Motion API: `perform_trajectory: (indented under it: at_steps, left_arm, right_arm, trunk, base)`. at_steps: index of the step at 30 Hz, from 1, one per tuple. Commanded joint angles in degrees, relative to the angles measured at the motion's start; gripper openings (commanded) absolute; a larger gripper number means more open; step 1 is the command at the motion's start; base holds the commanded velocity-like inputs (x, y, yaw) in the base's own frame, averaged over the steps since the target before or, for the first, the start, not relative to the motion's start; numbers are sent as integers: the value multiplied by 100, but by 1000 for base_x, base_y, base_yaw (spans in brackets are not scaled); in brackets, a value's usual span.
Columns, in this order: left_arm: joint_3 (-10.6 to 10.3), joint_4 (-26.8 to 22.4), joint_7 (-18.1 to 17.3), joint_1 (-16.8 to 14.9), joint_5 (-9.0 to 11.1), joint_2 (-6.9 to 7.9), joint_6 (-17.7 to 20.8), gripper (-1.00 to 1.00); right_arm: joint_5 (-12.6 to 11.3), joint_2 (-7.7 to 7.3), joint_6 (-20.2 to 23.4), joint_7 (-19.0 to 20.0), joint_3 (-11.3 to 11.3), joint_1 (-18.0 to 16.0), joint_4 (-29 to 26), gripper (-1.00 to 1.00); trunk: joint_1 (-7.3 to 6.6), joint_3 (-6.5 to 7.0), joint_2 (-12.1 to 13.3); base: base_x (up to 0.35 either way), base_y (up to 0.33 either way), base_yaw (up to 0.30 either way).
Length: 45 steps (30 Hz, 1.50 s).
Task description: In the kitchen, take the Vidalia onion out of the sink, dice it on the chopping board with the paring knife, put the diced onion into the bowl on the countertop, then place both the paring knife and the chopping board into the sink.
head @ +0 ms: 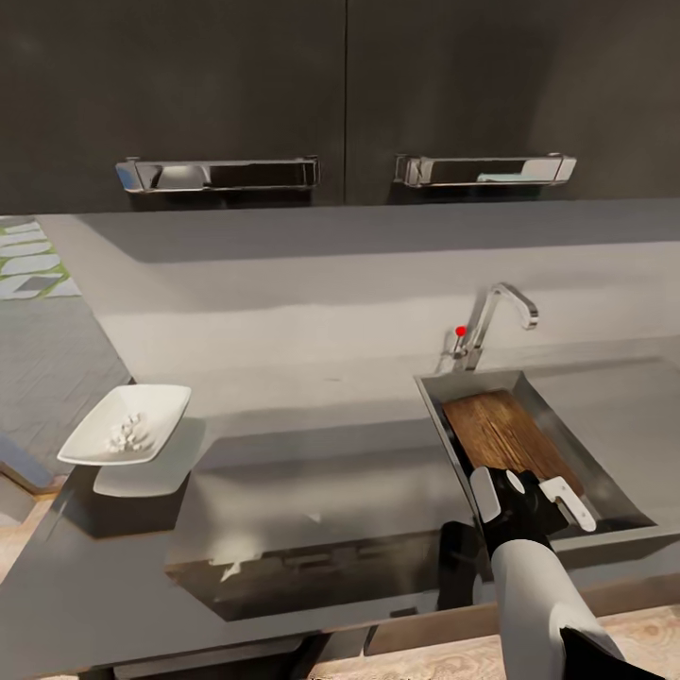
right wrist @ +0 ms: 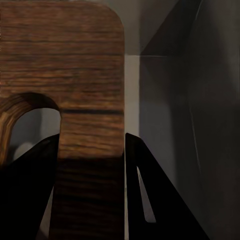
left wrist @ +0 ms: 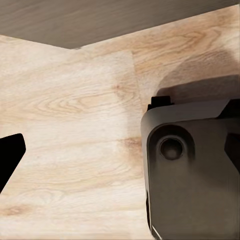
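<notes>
The brown wooden chopping board (head: 501,430) lies tilted inside the steel sink (head: 604,472), its far end toward the tap (head: 501,312). At the board's near end my right gripper (head: 529,496) is shut on it. In the right wrist view the board (right wrist: 75,60) runs between both fingers (right wrist: 150,190), beside its slot-shaped handle hole. The white bowl (head: 161,411) stands at the countertop's (head: 312,472) left end and holds white diced onion (head: 127,433). The paring knife is out of view. My left gripper (left wrist: 125,150) hangs open over the wood floor, one black fingertip (left wrist: 10,155) at the picture's edge.
Dark upper cabinets with two steel handles (head: 217,175) hang over the grey backsplash. The robot's dark base (left wrist: 195,170) sits on the light wood floor (left wrist: 75,100) close to the left gripper. The counter's front edge lies just before my right arm.
</notes>
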Motion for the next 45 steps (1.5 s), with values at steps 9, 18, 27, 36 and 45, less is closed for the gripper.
perform_trajectory:
  at_steps: [9,18,27,36,45]
  left_arm:
    - [-49,27,4,-10,53,-5,-38,100]
    - [-49,25,9,-10,57,0,-38,100]
    - [-49,24,5,-8,56,0,-38,100]
    - [-49,24,6,-9,57,-3,-38,100]
    - [-49,22,4,-10,56,0,-38,100]
  right_arm:
    - [-38,-1,-54,11,-11,-4,-5,-100]
    - [-39,-1,-49,11,-11,-5,-14,-100]
    - [-54,-1,-49,11,-11,-3,-16,100]
    - [-55,-1,-49,-1,-11,-5,-35,100]
    - [-15,-6,42,-2,26,-6,-354,100]
  trunk:
    - [3,-91,-12]
    - [3,-103,-12]
    - [3,-103,-12]
    - [3,-103,-12]
    - [3,-103,-12]
  base:
    - [0,0,0]
    - [69,-8,0]
    - [13,-3,0]
    - [0,0,0]
    - [0,0,0]
